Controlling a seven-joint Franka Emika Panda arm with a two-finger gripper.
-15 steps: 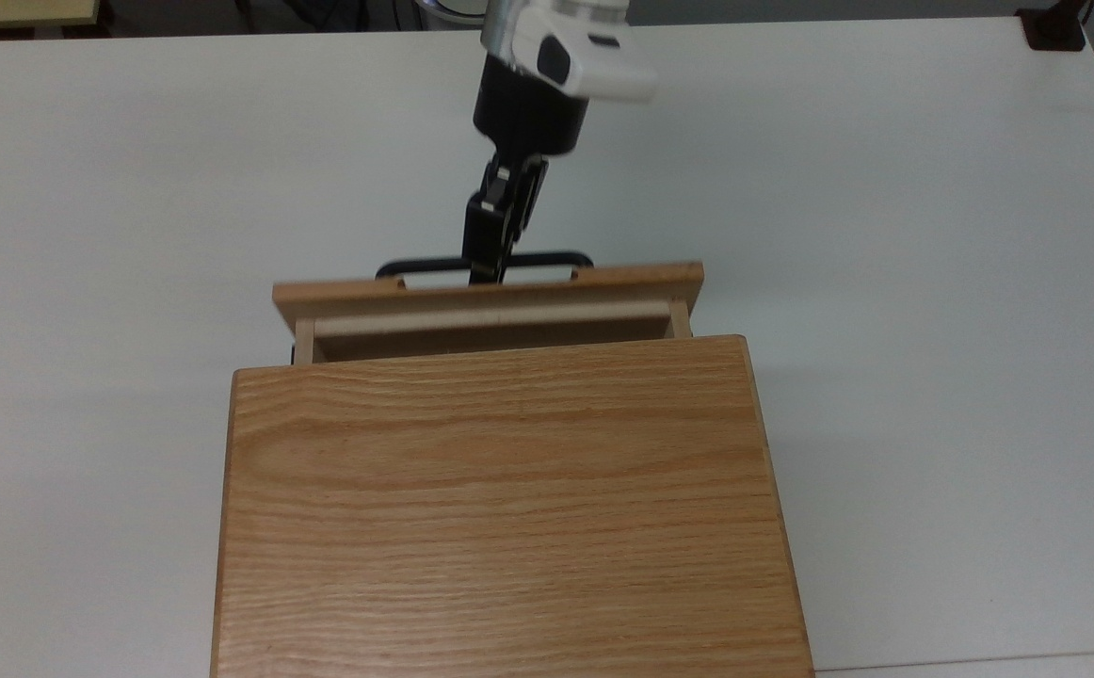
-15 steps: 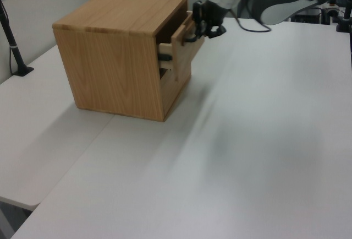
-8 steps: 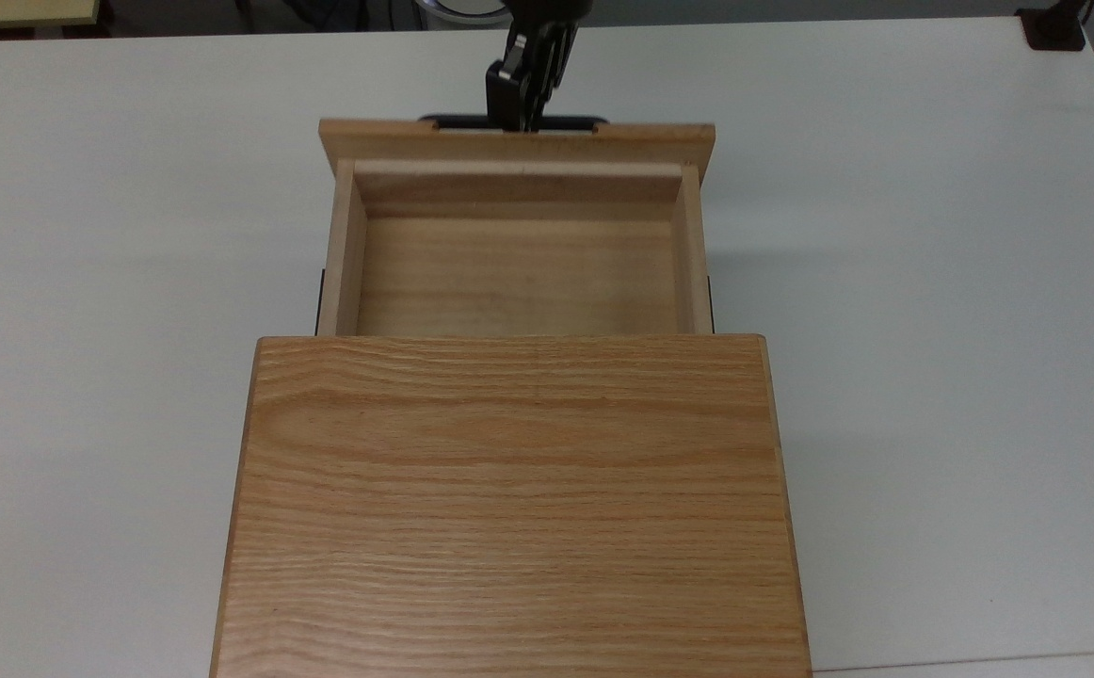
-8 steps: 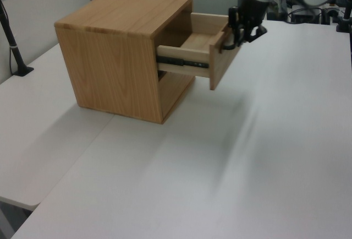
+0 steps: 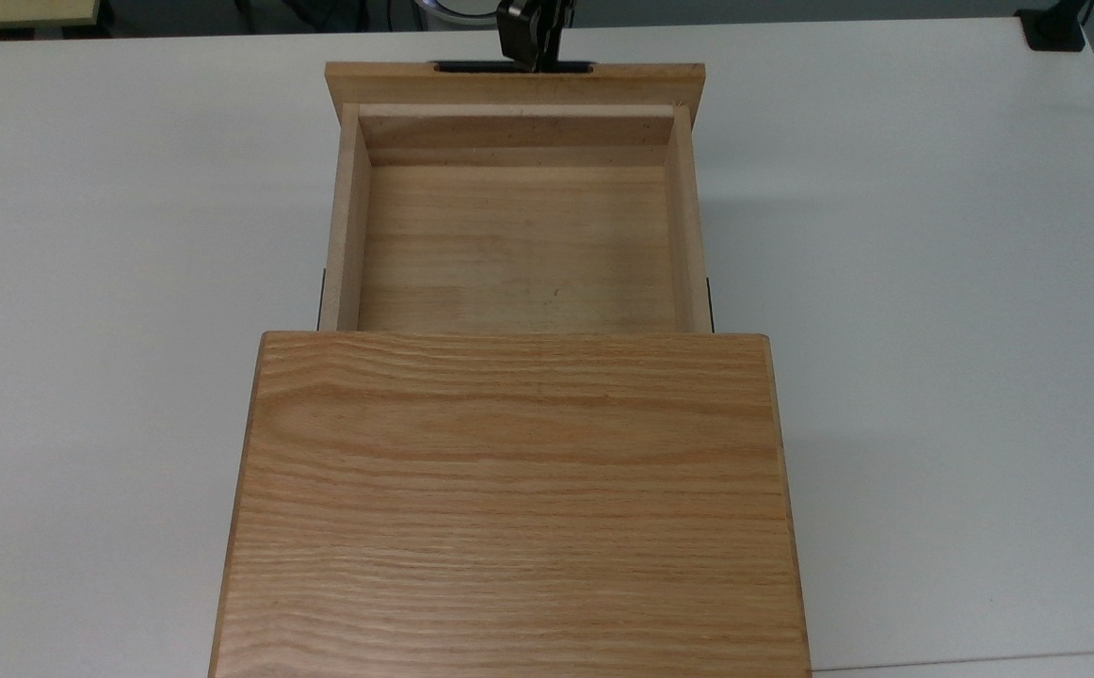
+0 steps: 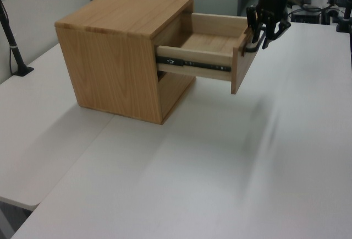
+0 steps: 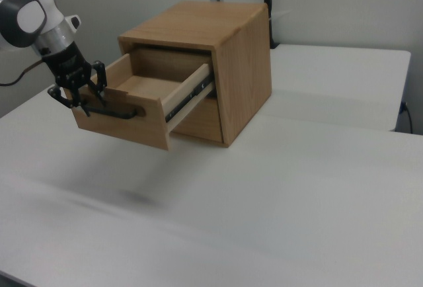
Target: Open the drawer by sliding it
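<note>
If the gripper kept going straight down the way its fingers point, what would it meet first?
The gripper points downward at the drawer's black bar handle, so the handle comes first; it already looks to be at it. Below that, probably the white table, though depth is unclear.

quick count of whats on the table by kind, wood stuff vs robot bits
cabinet: 1
drawer: 1, pulled out, nothing inside
black bar handle: 1
gripper: 1, at the handle
total: 4
</note>
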